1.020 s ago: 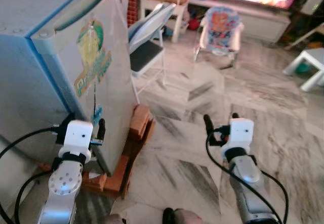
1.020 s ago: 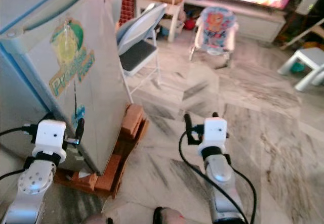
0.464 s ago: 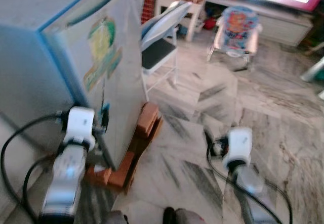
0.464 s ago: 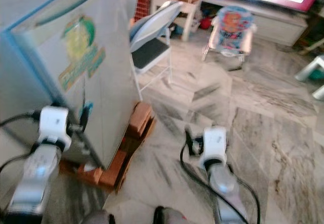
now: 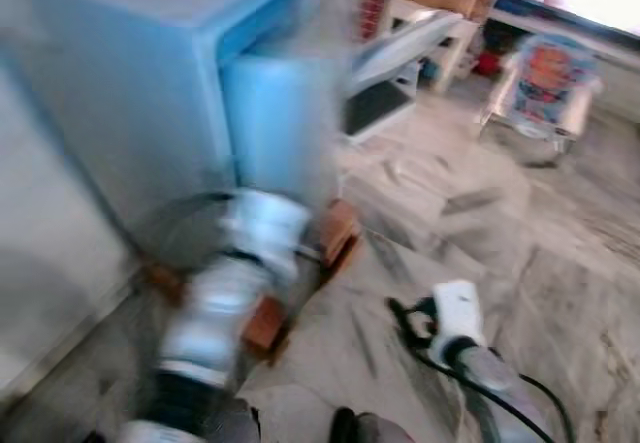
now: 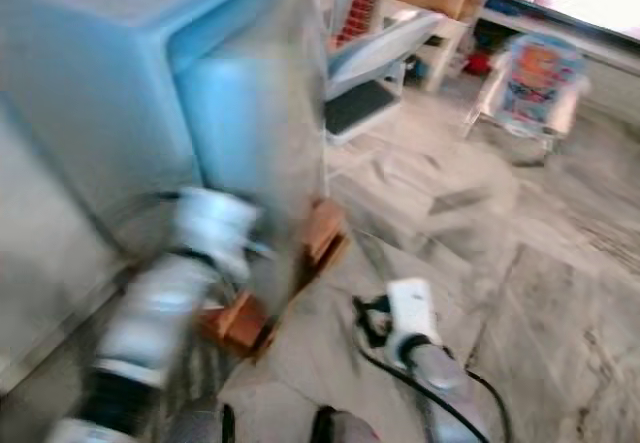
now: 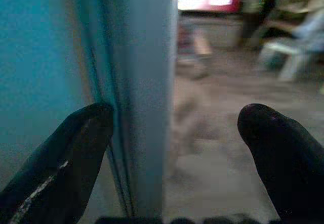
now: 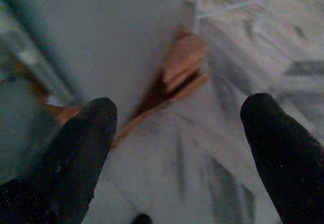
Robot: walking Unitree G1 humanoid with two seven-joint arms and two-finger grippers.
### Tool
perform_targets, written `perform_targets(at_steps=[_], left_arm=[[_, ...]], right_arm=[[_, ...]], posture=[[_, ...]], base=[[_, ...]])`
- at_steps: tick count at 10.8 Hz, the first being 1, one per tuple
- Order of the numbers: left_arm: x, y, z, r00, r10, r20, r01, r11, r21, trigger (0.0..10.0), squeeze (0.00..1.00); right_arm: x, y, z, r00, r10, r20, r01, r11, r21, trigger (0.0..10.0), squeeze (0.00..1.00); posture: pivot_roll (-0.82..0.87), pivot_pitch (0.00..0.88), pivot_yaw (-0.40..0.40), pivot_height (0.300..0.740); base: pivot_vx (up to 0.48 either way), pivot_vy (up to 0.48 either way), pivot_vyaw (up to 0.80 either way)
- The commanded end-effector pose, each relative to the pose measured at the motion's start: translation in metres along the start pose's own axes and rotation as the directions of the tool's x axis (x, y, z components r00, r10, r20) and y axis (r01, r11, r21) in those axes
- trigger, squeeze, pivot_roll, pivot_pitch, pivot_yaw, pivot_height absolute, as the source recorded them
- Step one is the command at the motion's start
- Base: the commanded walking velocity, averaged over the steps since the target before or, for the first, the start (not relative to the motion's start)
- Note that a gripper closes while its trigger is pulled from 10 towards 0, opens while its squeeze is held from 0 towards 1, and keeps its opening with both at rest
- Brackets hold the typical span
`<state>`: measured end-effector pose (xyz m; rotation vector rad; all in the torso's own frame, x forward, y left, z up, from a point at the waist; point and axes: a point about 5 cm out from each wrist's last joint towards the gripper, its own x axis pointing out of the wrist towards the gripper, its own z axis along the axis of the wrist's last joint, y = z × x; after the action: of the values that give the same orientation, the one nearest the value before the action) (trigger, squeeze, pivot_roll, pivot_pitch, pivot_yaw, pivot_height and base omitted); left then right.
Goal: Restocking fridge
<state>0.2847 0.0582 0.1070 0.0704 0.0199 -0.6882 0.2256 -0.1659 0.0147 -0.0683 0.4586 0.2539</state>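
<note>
Left eye view swung, fridge (image 5: pixel 150 73) nearer, left gripper (image 7: pixel 172 148) now astride its door edge

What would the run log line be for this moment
stage: at fridge door edge | left gripper: open, astride door edge | right gripper: open, over floor near bricks | head views: blurred
</note>
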Motion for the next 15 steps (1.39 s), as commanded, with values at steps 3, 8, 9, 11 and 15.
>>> perform_targets(at_steps=[3, 8, 9, 11, 15], left_arm=[[-0.021, 0.046, 0.009, 0.984, 0.174, 0.042, -0.176, 0.982, 0.061, 10.0, 0.0], [-0.053, 0.077, -0.01, 0.917, 0.397, -0.031, -0.391, 0.912, 0.121, 10.0, 0.0], [-0.067, 0.096, -0.017, 0.856, 0.515, -0.054, -0.505, 0.853, 0.135, 10.0, 0.0], [-0.084, 0.11, -0.023, 0.808, 0.584, -0.079, -0.573, 0.81, 0.127, 10.0, 0.0], [-0.074, 0.139, -0.022, 0.758, 0.648, -0.069, -0.639, 0.76, 0.115, 10.0, 0.0]], right_arm=[[-0.007, -0.007, -0.01, 0.999, 0.008, -0.053, -0.008, 1.0, 0.009, 10.0, 0.0], [-0.007, -0.008, -0.011, 0.997, 0.009, -0.072, -0.009, 1.0, -0.005, 10.0, 0.0], [-0.007, -0.008, -0.011, 0.997, 0.004, -0.071, -0.005, 1.0, -0.006, 10.0, 0.0], [-0.007, -0.009, -0.01, 0.998, -0.007, -0.067, 0.006, 1.0, -0.006, 10.0, 0.0], [-0.01, -0.007, -0.007, 0.998, -0.006, -0.062, 0.005, 1.0, -0.015, 10.0, 0.0]], posture=[[0.11, 0.116, -0.086, 0.74], [0.12, 0.117, -0.091, 0.74], [0.12, 0.118, -0.088, 0.74], [0.12, 0.117, -0.085, 0.74], [0.1, 0.129, -0.097, 0.74]], base=[[0.0, 0.0, 0.0], [0.0, 0.0, 0.0], [0.0, 0.0, 0.0], [0.0, 0.0, 0.0], [0.0, 0.0, 0.0]])
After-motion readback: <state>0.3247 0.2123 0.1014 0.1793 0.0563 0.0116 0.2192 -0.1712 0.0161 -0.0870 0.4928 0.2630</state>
